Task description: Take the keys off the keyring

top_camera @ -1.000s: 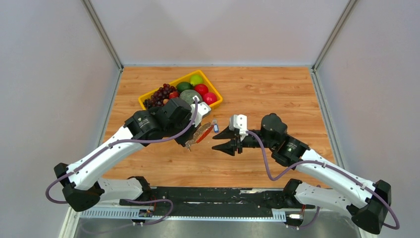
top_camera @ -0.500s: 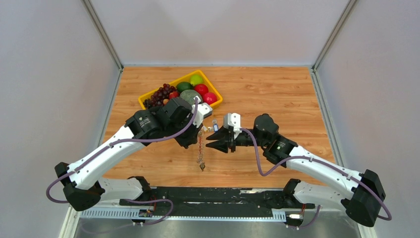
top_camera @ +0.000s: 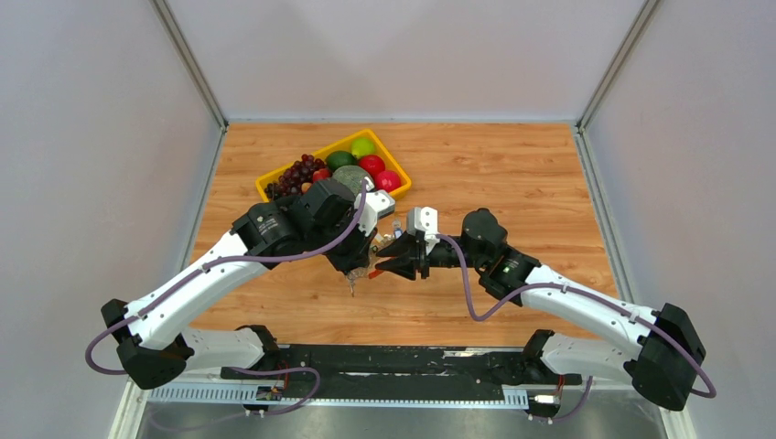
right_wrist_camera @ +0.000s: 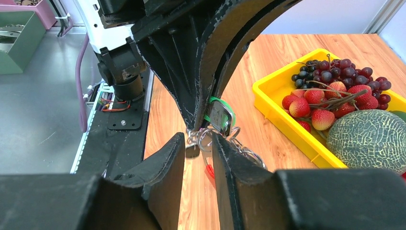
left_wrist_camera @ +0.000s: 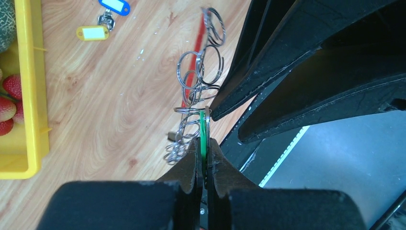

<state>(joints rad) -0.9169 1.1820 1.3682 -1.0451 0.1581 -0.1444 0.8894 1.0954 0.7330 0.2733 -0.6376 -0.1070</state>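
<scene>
My left gripper (left_wrist_camera: 205, 141) is shut on a green tag (left_wrist_camera: 204, 127) above the table. From the tag hangs the bunch of silver keys (left_wrist_camera: 198, 86), which looks like linked wire loops, with the red keyring (left_wrist_camera: 197, 45) running through it. In the top view the bunch (top_camera: 355, 280) dangles under the left gripper (top_camera: 359, 261). My right gripper (right_wrist_camera: 197, 138) has come in from the right. Its jaws stand a little apart around the loops (right_wrist_camera: 203, 139) just below the green tag (right_wrist_camera: 220, 115). A bit of the red keyring (right_wrist_camera: 209, 171) shows lower down.
A yellow tray (top_camera: 399, 190) with grapes (top_camera: 295, 174), a melon (right_wrist_camera: 368, 139), strawberries and other fruit stands behind the left arm. A blue tag (left_wrist_camera: 115, 6) and a yellow tag (left_wrist_camera: 93, 32) lie on the wood beside the tray. The black base rail runs along the near edge.
The bunch has swung from level to hanging under the left gripper. My right arm moved left to it and its jaws narrowed around the loops.
</scene>
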